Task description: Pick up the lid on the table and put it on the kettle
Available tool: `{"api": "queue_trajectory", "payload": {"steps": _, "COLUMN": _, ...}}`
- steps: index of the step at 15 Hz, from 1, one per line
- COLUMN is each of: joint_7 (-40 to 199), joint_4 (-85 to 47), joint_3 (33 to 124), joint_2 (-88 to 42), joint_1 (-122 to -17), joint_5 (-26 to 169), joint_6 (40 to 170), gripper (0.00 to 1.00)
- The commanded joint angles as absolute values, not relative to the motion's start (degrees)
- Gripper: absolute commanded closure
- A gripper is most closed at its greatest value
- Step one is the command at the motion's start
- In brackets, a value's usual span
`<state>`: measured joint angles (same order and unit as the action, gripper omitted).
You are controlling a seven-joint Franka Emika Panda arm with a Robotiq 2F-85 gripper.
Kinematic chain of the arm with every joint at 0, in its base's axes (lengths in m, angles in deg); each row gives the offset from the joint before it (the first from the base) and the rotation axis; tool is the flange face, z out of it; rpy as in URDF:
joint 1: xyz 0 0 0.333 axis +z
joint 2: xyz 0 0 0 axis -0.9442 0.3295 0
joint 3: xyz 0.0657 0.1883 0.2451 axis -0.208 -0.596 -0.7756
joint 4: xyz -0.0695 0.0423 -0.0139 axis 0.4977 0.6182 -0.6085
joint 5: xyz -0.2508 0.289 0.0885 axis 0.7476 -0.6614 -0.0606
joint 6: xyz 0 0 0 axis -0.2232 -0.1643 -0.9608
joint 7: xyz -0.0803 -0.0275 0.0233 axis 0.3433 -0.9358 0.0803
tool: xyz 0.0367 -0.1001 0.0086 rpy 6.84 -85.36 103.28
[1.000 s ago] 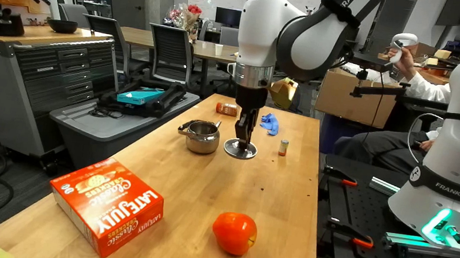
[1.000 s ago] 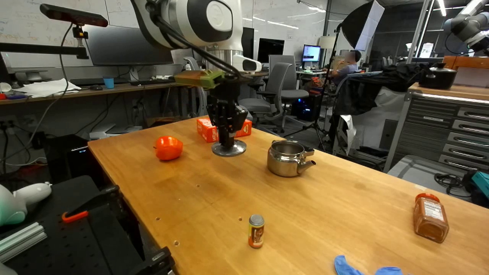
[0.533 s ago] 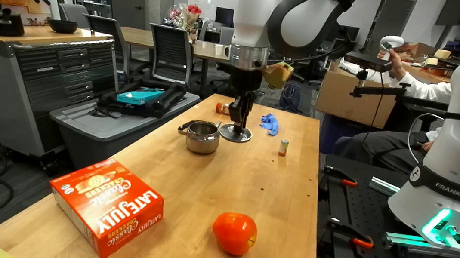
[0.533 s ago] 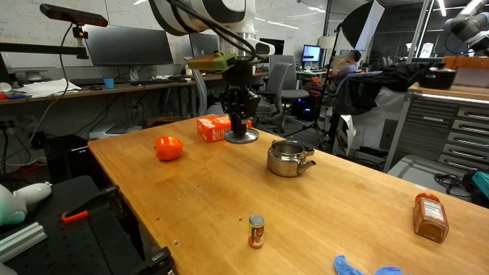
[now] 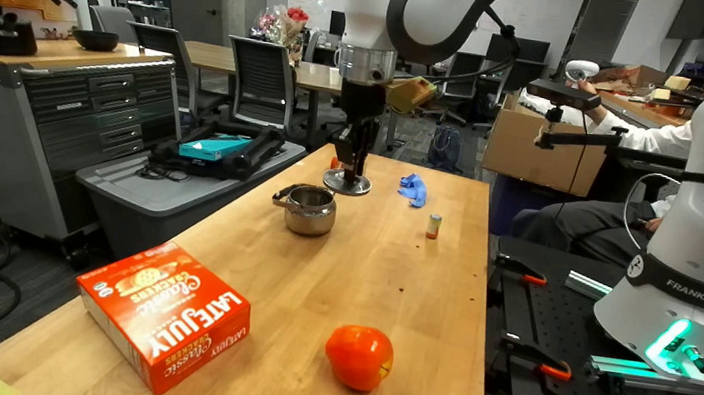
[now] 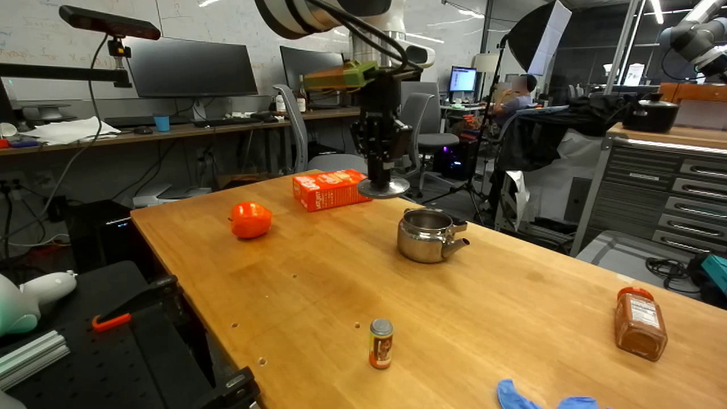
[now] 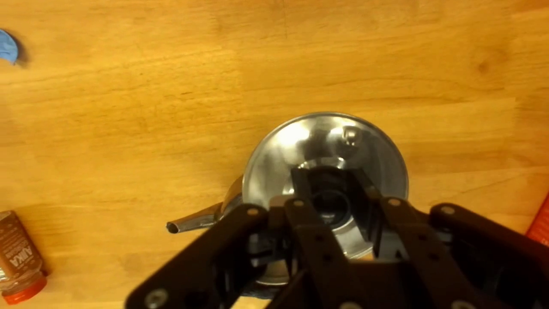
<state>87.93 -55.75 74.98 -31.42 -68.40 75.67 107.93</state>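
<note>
Hanging in mid-air above the table, the lid looked roughly level, clear of the kettle and not centred over its open mouth. The gripper pinched it at its dark middle, fingers on either side. Lowered off-centre, the rim could well have caught the kettle's edge, and a hold at one small spot might then have let the lid twist or slip. Lid and fingers hid much of the mouth in the wrist view, which made misjudging the aim likelier. Farther out, the cracker box read "LATE JULY", "Classic" and "Crackers"; the spice jar seemed to say "AJIKA"; the robot's base bore "FRANKA EMIKA". Lettering on the small container was too tiny to read.
</note>
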Motion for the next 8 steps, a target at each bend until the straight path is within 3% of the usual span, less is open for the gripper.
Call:
{"api": "queue_trajectory", "payload": {"steps": 1, "joint_7": 91.0, "joint_4": -50.1, "joint_3": 75.9, "joint_2": -28.1, "joint_1": -69.0, "joint_5": 74.9, "joint_6": 106.5, "gripper": 0.9}}
{"api": "queue_trajectory", "payload": {"steps": 8, "joint_7": 94.9, "joint_4": -42.4, "joint_3": 78.0, "joint_2": -20.9, "joint_1": -69.1, "joint_5": 74.3, "joint_6": 106.0, "gripper": 0.9}}
